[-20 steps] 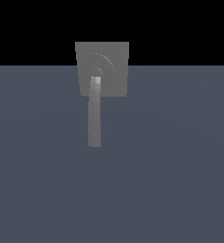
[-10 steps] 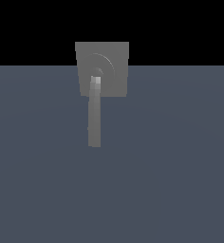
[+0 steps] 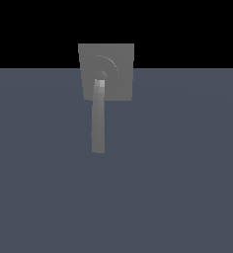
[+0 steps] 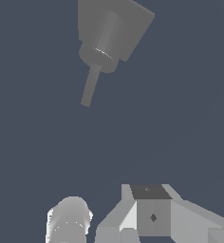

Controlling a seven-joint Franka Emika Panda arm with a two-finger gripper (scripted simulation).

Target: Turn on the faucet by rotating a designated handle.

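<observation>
Faucet: the matte grey faucet (image 3: 106, 71) stands on a flat blue-grey floor (image 3: 177, 173), its square backplate (image 3: 119, 59) marked with raised concentric rings, seen from the exterior view against a black band above the floor line.

Handle: the long slim handle (image 3: 98, 121) runs from a lighter hub end at the middle of the plate straight down past the plate's lower edge, its far tip lying over bare floor.

Handle from my wrist: the bar (image 4: 90, 85) juts out of a round hub (image 4: 100, 57) set on the square plate, and it sits well ahead of my jaws, with open floor between us.

My gripper: only parts of my gripper (image 4: 133, 223) show at the frame edge of the wrist view, a pale rounded piece (image 4: 69, 220) and blocky grey housing; I am well apart from the faucet and touch nothing.

Jaws: my fingertips are out of sight, so I cannot tell whether my jaws stand apart or together.

Exterior view: no part of my arm appears there.
</observation>
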